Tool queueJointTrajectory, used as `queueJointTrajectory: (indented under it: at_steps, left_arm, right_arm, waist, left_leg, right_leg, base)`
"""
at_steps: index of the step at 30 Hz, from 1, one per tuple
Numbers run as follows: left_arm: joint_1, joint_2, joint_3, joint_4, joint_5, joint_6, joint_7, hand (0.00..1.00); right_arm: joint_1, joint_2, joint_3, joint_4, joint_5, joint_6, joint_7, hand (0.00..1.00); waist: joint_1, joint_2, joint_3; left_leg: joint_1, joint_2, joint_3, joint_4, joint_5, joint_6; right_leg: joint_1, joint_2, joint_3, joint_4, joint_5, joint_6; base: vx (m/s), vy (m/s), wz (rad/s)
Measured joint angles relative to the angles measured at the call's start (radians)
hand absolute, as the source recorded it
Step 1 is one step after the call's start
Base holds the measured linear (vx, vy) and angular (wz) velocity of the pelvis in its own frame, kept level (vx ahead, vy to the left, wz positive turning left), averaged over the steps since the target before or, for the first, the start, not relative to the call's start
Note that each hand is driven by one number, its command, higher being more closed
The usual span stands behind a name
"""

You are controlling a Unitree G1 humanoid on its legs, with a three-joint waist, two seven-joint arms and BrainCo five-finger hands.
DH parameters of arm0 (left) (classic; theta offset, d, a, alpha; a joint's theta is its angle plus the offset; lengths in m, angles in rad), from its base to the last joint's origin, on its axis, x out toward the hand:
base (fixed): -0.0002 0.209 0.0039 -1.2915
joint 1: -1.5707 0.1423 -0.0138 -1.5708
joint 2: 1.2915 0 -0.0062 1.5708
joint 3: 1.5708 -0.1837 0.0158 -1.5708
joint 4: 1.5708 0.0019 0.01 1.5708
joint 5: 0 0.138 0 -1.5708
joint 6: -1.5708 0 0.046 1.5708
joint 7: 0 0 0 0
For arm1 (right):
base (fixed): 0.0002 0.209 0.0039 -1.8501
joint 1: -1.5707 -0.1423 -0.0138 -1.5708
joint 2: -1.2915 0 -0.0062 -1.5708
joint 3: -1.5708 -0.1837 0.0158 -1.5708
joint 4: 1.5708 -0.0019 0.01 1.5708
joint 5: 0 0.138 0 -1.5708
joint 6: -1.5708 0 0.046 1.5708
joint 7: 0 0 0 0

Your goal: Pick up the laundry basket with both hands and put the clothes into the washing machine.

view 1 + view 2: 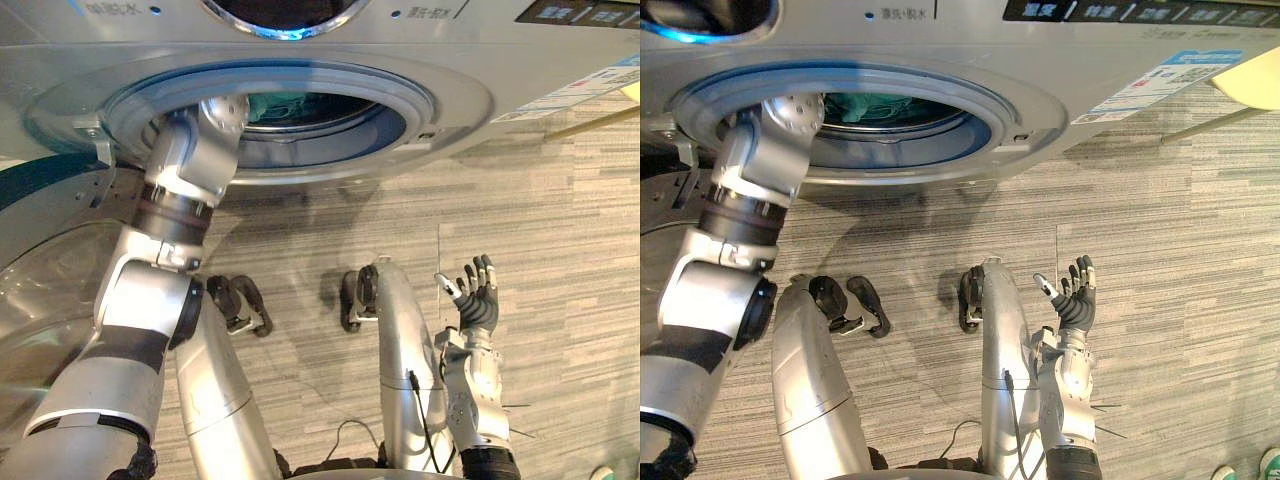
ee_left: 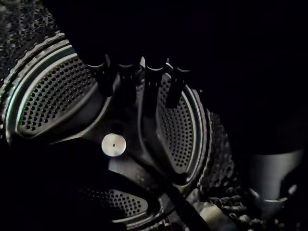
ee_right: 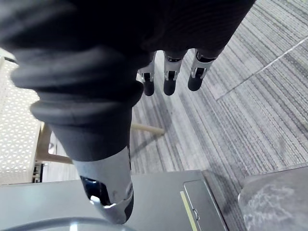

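- reaching through the round opening of the washing machine (image 1: 455,105), the left arm went in from the lower left of the eye views, and its wrist and hand were hidden past the rim there.
- in the left wrist view the left hand (image 2: 155,79) showed inside the dark drum (image 2: 50,98); its dark-tipped fingers lay straight in a row, pointing at the perforated back wall, with nothing held between them.
- the clothes (image 1: 292,108) lay inside the drum as a teal bundle, seen through the opening at the upper middle of the eye views, just beside the left forearm.
- the machine's door (image 1: 40,300) stood swung open at the left edge of the frame.
- the right hand (image 1: 478,300) hung at the lower right of the eye views, above the grey striped floor (image 1: 560,230), well apart from the machine; its fingers were spread and straight, the thumb out to the side, and it held nothing.
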Motion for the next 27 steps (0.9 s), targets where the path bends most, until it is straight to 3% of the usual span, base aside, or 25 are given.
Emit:
queueJointTrajectory:
  at_steps: [3,8,11,12,14,17,21,27]
  left_arm:
    - [0.065,-0.016,0.045,-0.083,-0.012,0.004,-0.002,0.0]
    - [0.232,-0.129,0.143,-0.169,-0.052,0.015,-0.001,0.0]
    - [0.465,-0.267,0.143,-0.204,-0.153,-0.019,0.01,0.0]
    - [0.604,-0.34,0.131,-0.216,-0.195,-0.041,0.013,0.0]
    - [0.788,-0.406,0.102,-0.217,-0.282,-0.071,0.013,0.0]
    - [1.02,-0.437,0.091,-0.223,-0.393,-0.116,-0.03,0.0]
    - [1.21,-0.443,0.096,-0.212,-0.463,-0.143,-0.09,0.0]
    - [1.315,-0.443,0.153,0.058,-0.504,-0.15,-0.135,0.0]
  right_arm:
    - [-0.014,0.002,0.0,0.001,-0.015,0.021,-0.006,0.0]
    - [-0.017,0.015,0.014,0.005,-0.106,0.059,-0.031,0.0]
    - [0.0,0.012,0.009,0.044,-0.135,0.078,-0.044,0.0]
    - [0.011,0.012,0.009,0.075,-0.157,0.092,-0.044,0.0]
    - [0.022,0.01,0.01,0.114,-0.194,0.111,-0.043,0.0]
    - [0.052,-0.002,0.013,0.158,-0.225,0.134,-0.029,0.0]
    - [0.1,-0.038,0.031,0.205,-0.247,0.146,-0.013,0.0]
    - [0.101,-0.039,0.055,0.375,-0.252,0.151,0.017,0.0]
  waist:
    - [-0.007,0.001,0.0]
    - [-0.003,0.004,-0.002]
    - [0.026,0.007,-0.004]
    - [0.045,0.017,-0.023]
    - [0.058,0.035,-0.055]
    - [0.084,0.055,-0.09]
    - [0.108,0.068,-0.154]
    - [0.107,0.067,-0.261]
  left_leg:
    - [0.014,-0.002,0.01,-0.013,0.004,-0.006]
    - [0.09,-0.004,0.01,-0.069,0.012,-0.022]
    - [0.216,-0.022,0.007,-0.172,0.031,-0.054]
    - [0.279,-0.035,0.004,-0.235,0.046,-0.067]
    - [0.372,-0.061,0.001,-0.333,0.076,-0.08]
    - [0.556,-0.09,0.008,-0.484,0.111,-0.098]
    - [0.73,-0.116,0.022,-0.663,0.162,-0.106]
    - [1.01,-0.173,0.069,-0.989,0.273,-0.103]
  right_leg:
    - [0.004,-0.011,-0.002,-0.007,0.0,-0.001]
    - [0.079,-0.013,-0.023,-0.054,0.0,-0.001]
    - [0.216,-0.016,-0.05,-0.149,0.001,-0.002]
    - [0.289,-0.023,-0.073,-0.209,0.006,-0.012]
    - [0.399,-0.032,-0.099,-0.303,0.01,-0.02]
    - [0.597,-0.039,-0.133,-0.455,0.026,-0.037]
    - [0.784,-0.047,-0.178,-0.635,0.073,-0.02]
    - [1.062,-0.047,-0.215,-0.965,0.191,0.012]
  base:
    - [0.02,-0.049,0.0]
    - [0.09,-0.089,0.03]
    - [0.16,-0.096,0.2]
    - [0.19,-0.118,0.35]
    - [0.15,-0.093,0.45]
    - [0.18,-0.064,0.33]
    - [0.15,0.007,0.27]
    - [0.16,0.042,0.12]
